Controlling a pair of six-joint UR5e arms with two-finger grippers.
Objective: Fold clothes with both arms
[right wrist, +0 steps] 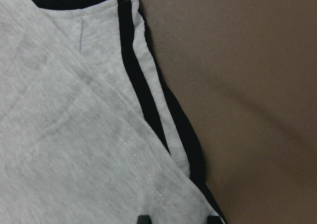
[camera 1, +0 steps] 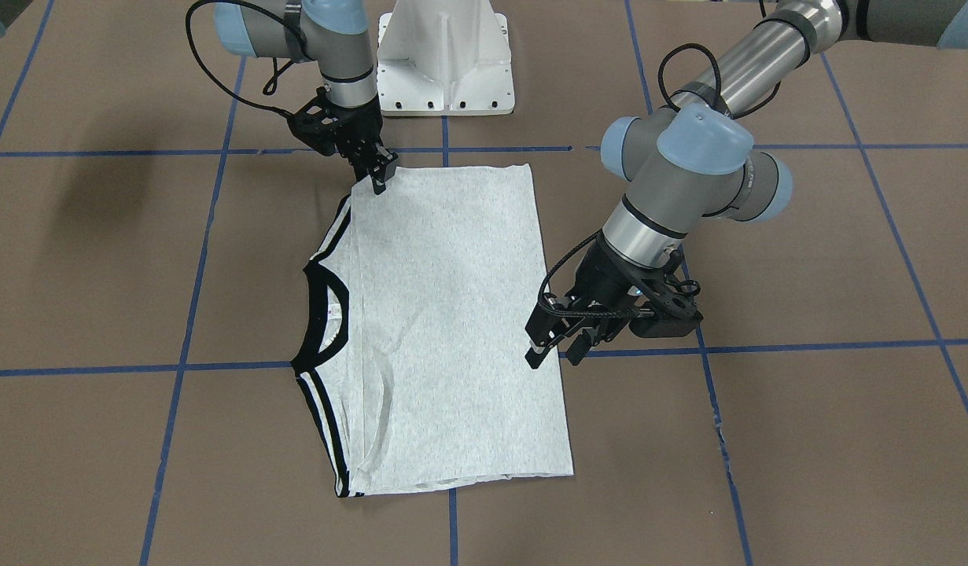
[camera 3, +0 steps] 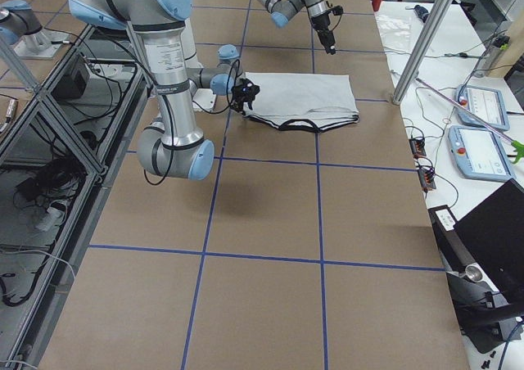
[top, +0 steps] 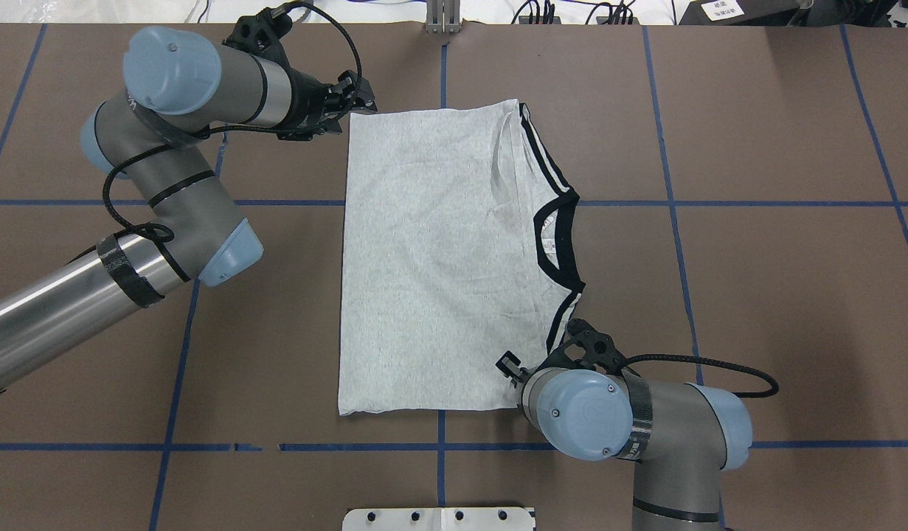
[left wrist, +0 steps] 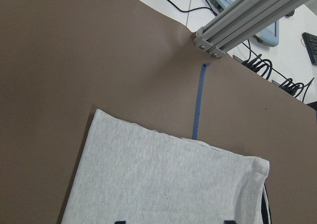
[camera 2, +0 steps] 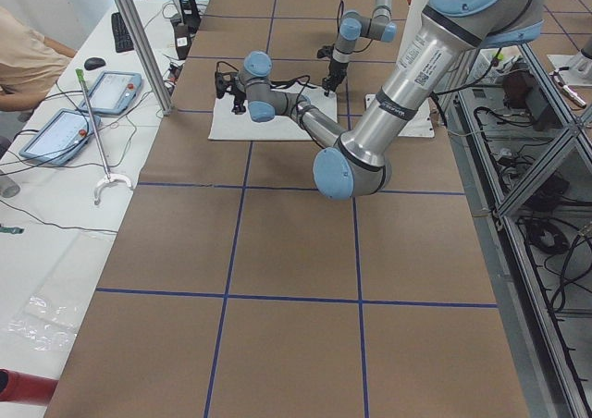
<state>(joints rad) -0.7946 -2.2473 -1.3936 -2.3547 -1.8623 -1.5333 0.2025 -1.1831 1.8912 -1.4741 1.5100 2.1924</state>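
Left arm (top: 166, 199): comes in from the left of the overhead view, bent at the elbow, with its wrist turned towards the shirt's far left corner.
Left gripper (camera 1: 554, 356): jaws wide apart and holding nothing. It hangs above the shirt's hem edge, clear of the cloth.
Shirt (top: 424, 258): light grey, folded into a long flat rectangle with its plain side up. It lies in the middle of the table (top: 756, 258), across the blue tape lines (top: 793, 202).
Collar (camera 1: 318, 273): black, on the shirt's right-hand edge in the overhead view.
Stripes (right wrist: 130, 60): two black bands run along the shoulder fold.
Right gripper (camera 1: 380, 179): low over the near striped shoulder corner. Its jaws are a little apart and clamp nothing.
Right arm (top: 645, 420): rises from the near edge, its wrist pointing down.
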